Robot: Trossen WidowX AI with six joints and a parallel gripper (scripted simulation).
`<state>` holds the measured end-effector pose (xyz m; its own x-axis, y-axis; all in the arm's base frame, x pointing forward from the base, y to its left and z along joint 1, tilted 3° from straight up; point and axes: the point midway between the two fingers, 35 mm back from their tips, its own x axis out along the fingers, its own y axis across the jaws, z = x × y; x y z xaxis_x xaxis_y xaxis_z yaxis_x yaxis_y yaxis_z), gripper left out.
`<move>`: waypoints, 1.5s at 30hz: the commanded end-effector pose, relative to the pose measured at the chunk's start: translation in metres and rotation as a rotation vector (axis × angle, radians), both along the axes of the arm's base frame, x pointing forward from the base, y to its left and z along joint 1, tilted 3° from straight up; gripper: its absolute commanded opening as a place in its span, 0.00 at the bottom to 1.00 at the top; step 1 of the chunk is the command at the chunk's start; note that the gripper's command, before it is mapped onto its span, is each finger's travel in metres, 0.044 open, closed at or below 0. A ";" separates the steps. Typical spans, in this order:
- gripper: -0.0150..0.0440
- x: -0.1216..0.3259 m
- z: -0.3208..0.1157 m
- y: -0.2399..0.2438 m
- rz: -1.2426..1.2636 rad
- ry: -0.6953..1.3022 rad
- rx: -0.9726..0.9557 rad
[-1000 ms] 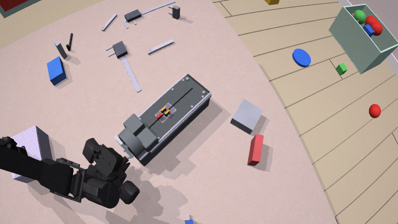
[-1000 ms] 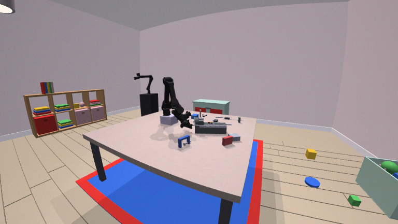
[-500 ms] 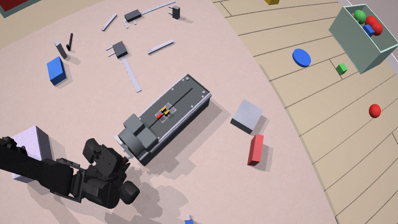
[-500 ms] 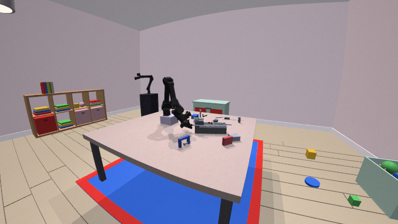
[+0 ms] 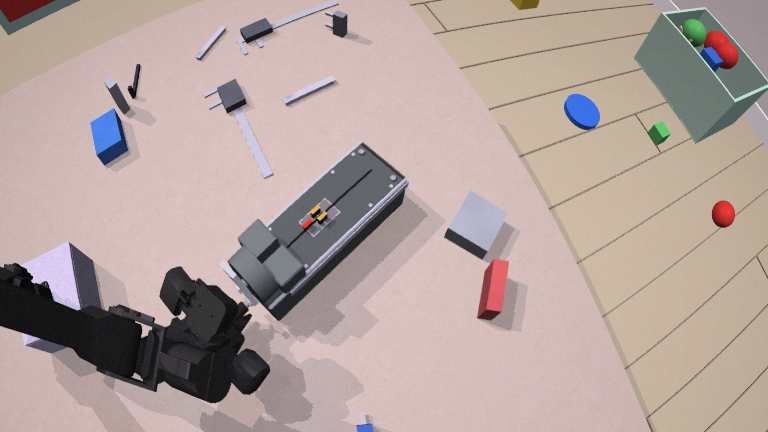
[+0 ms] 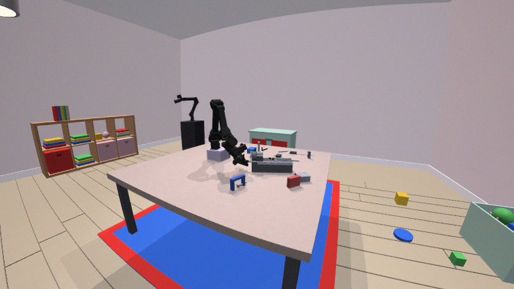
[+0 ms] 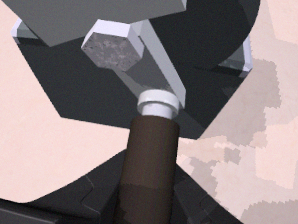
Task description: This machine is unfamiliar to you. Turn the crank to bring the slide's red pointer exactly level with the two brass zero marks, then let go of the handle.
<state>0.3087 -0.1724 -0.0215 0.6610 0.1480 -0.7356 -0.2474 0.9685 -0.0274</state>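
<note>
Machine (image 5: 343,214) (image 6: 272,166) (image 7: 75,85) stands on the tabletop (image 5: 429,365) (image 6: 201,194) (image 7: 35,150), its long bed diagonal in the top view. Red pointer (image 5: 307,224) (image 6: 270,158) is located at the slot, slightly toward the rounded housing (image 5: 252,272) (image 6: 257,156) from the two brass zero marks (image 5: 322,217) (image 6: 273,158); it is not level with them. Crank arm (image 5: 232,276) (image 7: 162,62) is at the housing end, beside a hexagonal boss (image 7: 112,50). Brown handle (image 5: 242,310) (image 7: 151,160) extends from the crank's pale collar (image 7: 158,102).

Jaws are nearly closed, clamped on the handle. Black robot arm (image 5: 198,365) (image 6: 219,122) reaches to the crank from beside the lilac block (image 5: 56,274) (image 6: 217,154).

Grey block (image 5: 476,221) (image 6: 302,176) lies off one long side of the machine, with a red block (image 5: 494,287) (image 6: 293,181) near it. Blue block (image 5: 109,134) (image 6: 251,150) and loose pale bars (image 5: 309,90) lie off the opposite side. Blue arch (image 5: 364,428) (image 6: 237,179) stands near the tabletop's front edge in the exterior view. Pale green bin (image 5: 682,91) (image 6: 486,237) is on the floor, containing balls.
</note>
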 end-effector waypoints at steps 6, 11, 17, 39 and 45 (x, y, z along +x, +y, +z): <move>0.34 0.000 0.000 0.000 0.000 -0.001 0.000; 0.57 0.000 0.000 0.000 0.000 -0.001 0.000; 0.83 0.000 0.000 0.000 0.000 -0.001 0.000; 1.00 0.004 0.063 0.001 0.001 -0.003 -0.002; 1.00 0.008 0.119 0.002 0.004 -0.005 -0.003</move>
<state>0.3135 -0.1692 0.0741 0.6567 0.1588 -0.7373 -0.2547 0.9668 -0.0187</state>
